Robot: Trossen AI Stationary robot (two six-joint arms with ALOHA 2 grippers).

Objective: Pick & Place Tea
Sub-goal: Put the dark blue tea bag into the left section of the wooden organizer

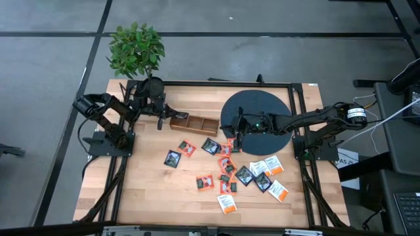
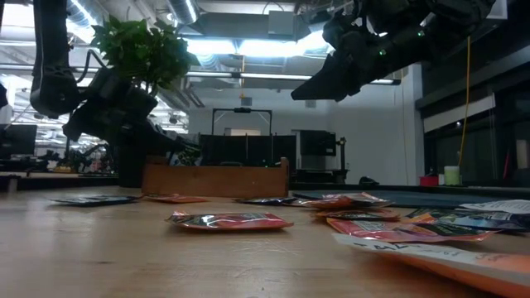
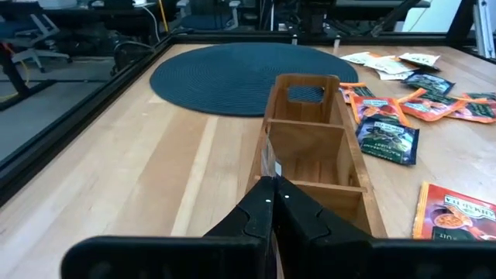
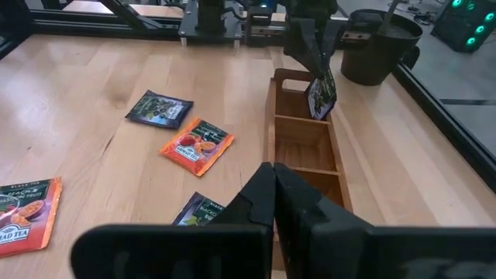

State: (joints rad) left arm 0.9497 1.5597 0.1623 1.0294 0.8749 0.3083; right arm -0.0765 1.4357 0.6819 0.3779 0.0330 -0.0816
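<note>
From above, your left gripper [image 1: 159, 124] sits at the wooden tray's [image 1: 194, 124] end nearest the table's left edge; loose tea [image 1: 226, 172] lies scattered mid-table.

In the right wrist view, those fingers pinch a dark sachet [image 4: 321, 94] hanging upright over the end compartment, so lower it straight down. Your right gripper [image 4: 274, 174] is closed and empty.
</note>
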